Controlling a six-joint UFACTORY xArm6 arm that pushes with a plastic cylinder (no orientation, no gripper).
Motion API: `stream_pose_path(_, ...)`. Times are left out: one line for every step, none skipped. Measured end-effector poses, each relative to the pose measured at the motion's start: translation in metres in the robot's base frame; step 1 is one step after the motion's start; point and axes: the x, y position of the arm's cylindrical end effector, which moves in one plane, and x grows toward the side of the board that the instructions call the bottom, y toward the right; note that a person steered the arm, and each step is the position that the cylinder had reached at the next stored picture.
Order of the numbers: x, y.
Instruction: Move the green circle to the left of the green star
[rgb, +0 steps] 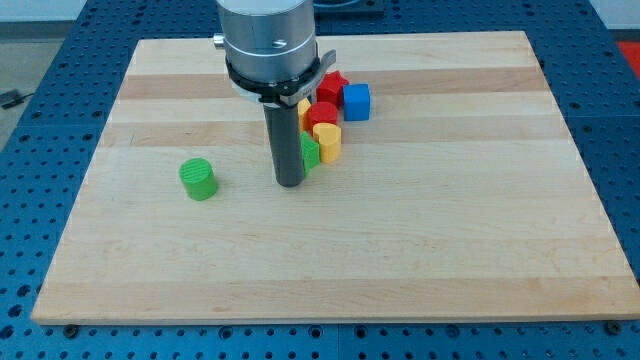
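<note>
Surface: wooden board (400, 250) on blue pegboard (40, 100).
Tip (290, 184): no claw, just rod; touching green star (311, 152).
Green circle (199, 179): well apart, toward view's left.

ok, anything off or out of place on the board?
Nothing damaged or spilled. The green circle sits upright, alone toward the view's left. My tip is beside the green star, partly hiding it, at the edge of a tight block cluster.

Pale wooden board (420, 260) with lengthwise grain bands is lying on a blue perforated table (35, 200), which is showing on all sides. Even, soft light is falling across it. Grey floor is peeking in at far left.
</note>
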Motion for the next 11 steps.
stream_pose_path(0.002,0.001)
stream_pose_path(0.041,-0.004)
stream_pose_path(0.064,-0.059)
stream_pose_path(0.058,-0.116)
stream_pose_path(0.049,-0.133)
stream_pose_path(0.029,-0.125)
stream_pose_path(0.013,-0.125)
stream_pose_path(-0.003,-0.118)
stream_pose_path(-0.026,-0.101)
stream_pose_path(-0.040,-0.088)
stream_pose_path(-0.040,-0.093)
